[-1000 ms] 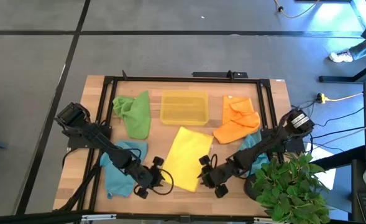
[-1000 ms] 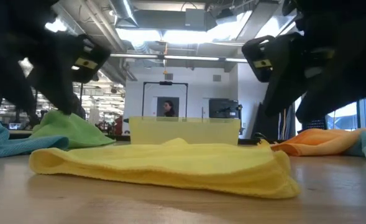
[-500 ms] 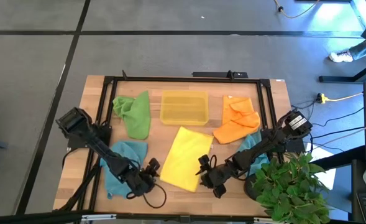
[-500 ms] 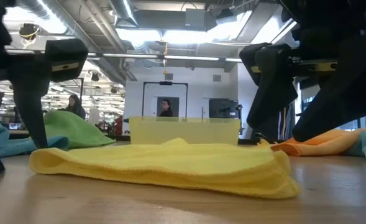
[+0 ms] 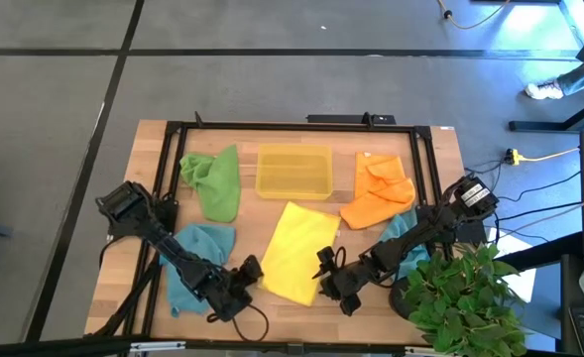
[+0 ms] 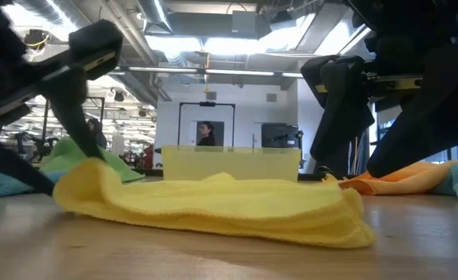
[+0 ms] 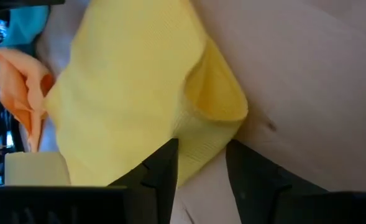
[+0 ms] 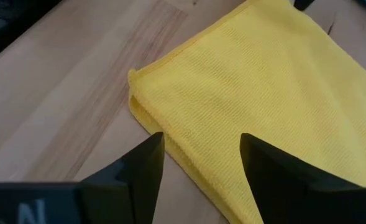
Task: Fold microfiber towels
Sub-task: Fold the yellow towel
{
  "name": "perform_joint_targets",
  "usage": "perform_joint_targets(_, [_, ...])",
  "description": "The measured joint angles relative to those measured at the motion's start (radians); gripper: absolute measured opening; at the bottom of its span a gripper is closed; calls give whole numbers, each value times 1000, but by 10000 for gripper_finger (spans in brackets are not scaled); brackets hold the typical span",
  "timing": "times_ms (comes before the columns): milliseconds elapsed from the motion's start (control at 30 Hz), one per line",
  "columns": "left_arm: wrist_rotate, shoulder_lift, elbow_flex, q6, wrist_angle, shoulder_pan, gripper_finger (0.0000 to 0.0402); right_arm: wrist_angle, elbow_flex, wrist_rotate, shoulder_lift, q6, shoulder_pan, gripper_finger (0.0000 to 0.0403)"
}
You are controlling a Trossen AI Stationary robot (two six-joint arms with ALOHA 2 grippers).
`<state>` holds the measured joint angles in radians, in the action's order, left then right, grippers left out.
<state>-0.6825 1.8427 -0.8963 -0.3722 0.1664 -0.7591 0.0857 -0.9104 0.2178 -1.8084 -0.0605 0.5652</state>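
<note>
Two claws flank your soft yellow microfiber towel [image 5: 296, 253] — left claw [image 5: 249, 275] is still part open at its corner; right claw [image 5: 326, 276] hangs released.

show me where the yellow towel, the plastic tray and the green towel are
yellow towel [image 5: 297, 251], high view, middle of its top face
tray [image 5: 293, 189], high view, its near rim
green towel [image 5: 219, 186], high view, its long lower part
</note>
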Motion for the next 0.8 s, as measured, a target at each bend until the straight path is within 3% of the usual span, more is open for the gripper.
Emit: perform_joint_targets(800, [-64, -2, -1, 2, -32, -51, 128, -2, 0, 0, 1, 3, 0, 213])
